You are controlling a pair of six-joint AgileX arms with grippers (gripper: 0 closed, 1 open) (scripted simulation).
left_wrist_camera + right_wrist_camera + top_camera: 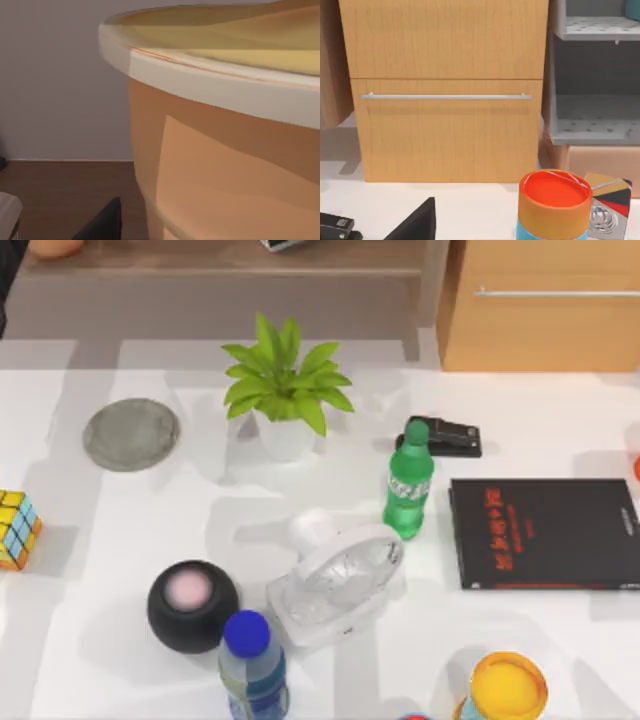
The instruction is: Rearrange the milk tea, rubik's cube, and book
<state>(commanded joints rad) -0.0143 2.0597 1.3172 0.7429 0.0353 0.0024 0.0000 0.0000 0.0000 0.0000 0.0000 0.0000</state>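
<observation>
The milk tea (225,165) looms right up against the left wrist camera, an orange-tan tapered cup with a pale rim and creamy yellow top. A dark part of my left gripper (102,222) shows beside its base. The rubik's cube (15,528) sits at the table's far left edge, showing yellow, blue and orange squares. The book is on the table's right side. A dark part of my right gripper (415,222) shows low in the right wrist view, above the white table and facing a wooden drawer cabinet (445,90).
On the table stand a potted plant (285,390), grey round mat (131,433), green bottle (408,485), black stapler (445,436), thin black book with red characters (545,533), white fan (335,580), black speaker (192,605), blue-capped bottle (253,665) and yellow-topped round object (508,687). A red-topped can (555,205) stands near my right gripper.
</observation>
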